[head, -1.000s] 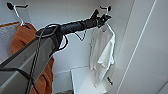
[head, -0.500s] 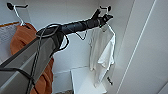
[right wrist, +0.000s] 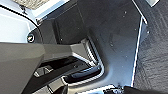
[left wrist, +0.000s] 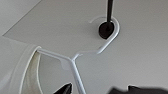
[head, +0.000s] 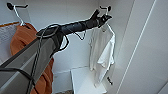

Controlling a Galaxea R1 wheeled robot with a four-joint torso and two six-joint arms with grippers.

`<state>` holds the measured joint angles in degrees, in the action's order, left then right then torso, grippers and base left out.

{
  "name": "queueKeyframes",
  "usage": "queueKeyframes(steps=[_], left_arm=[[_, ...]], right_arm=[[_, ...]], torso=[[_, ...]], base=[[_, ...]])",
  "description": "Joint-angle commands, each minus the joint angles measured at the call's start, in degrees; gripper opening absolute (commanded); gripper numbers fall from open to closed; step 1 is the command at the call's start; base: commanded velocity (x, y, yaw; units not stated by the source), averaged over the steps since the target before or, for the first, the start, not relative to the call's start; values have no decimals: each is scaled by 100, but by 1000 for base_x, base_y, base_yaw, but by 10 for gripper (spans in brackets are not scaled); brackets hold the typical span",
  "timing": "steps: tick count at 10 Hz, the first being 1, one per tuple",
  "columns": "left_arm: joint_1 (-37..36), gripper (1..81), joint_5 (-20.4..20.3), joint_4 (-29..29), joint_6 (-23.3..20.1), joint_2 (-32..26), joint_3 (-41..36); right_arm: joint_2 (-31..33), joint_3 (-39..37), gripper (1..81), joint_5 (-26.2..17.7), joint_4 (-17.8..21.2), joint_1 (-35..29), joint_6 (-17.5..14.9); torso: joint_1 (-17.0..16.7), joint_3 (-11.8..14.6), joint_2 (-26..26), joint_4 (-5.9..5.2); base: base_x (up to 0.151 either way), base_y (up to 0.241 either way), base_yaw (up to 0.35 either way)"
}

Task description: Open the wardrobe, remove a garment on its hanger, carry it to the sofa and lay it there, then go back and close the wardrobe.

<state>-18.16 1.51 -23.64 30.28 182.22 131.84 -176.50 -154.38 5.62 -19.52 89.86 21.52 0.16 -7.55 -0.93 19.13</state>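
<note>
A: What's the setting?

B: The white inside of the wardrobe [head: 65, 15], open, with its pale door [head: 147, 47] standing at the right and a white shelf [head: 83, 81] low down inside.

A: Where's the garment?

B: The garment [head: 102, 55] hangs at the right of the wardrobe, limp, on its hanger [left wrist: 75, 58]. In the left wrist view the hanger's hook loops round a black peg [left wrist: 107, 29], and the shirt's collar sits on the hanger's arm.

A: And the orange one?

B: The orange garment [head: 23, 40] hangs at the left on its own white hanger, from another black peg [head: 11, 6], well apart from the white one.

A: What is the left arm doing?

B: The left arm [head: 72, 27] reaches up and far into the wardrobe. Its left pincer [head: 102, 17] is just beside the hanger's top, below the right peg. Dark finger tips [left wrist: 64, 89] show either side of the hanger's stem, narrowly apart; I cannot tell whether they grip it.

A: The right pincer?

B: The right wrist view shows dark robot parts over dark floor; its pincer state I cannot tell.
</note>
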Motion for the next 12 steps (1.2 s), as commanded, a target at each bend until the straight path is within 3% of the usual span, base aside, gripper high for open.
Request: queueKeyframes(steps=[1, 9, 12], left_arm=[[-1035, 811, -11, 114, 13, 278, 114], [-1009, 811, -54, 114, 22, 278, -466], [-1079, 811, -283, 131, 22, 278, -677]], right_arm=[[-29, 40, 811, -272, 97, -147, 2], [-29, 23, 811, -272, 97, -156, 10], [-29, 32, 811, -272, 97, -156, 2]], torso=[[0, 0, 0, 0], [0, 0, 0, 0], [0, 0, 0, 0]], base=[[0, 0, 0], [0, 0, 0], [0, 0, 0]])
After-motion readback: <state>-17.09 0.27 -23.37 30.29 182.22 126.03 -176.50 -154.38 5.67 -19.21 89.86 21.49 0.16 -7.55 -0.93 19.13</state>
